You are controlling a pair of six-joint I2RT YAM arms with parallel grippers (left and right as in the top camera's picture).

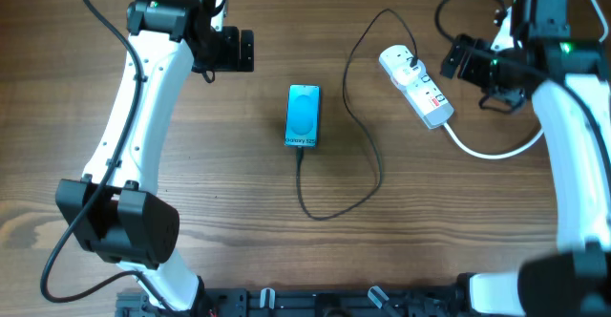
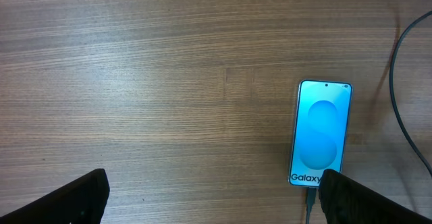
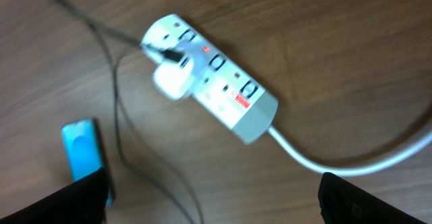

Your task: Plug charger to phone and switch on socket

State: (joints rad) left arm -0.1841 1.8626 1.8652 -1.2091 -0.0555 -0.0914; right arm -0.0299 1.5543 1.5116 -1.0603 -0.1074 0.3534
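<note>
The phone (image 1: 303,116) lies flat mid-table, teal screen up, black text at its near short edge. The black charger cable (image 1: 368,145) loops from the phone's near edge round to a white adapter on the socket (image 1: 416,87), a white power strip at right. The cable's dark plug (image 2: 310,198) sits in the phone (image 2: 320,133). My left gripper (image 1: 245,50) is open and empty, left of and beyond the phone. My right gripper (image 1: 456,61) is open and empty, just right of the socket (image 3: 212,75). The phone (image 3: 82,149) also shows in the right wrist view.
The socket's thick white cord (image 1: 492,151) curves away to the right under my right arm. A dark rail (image 1: 315,303) runs along the table's near edge. Bare wood table lies left of the phone.
</note>
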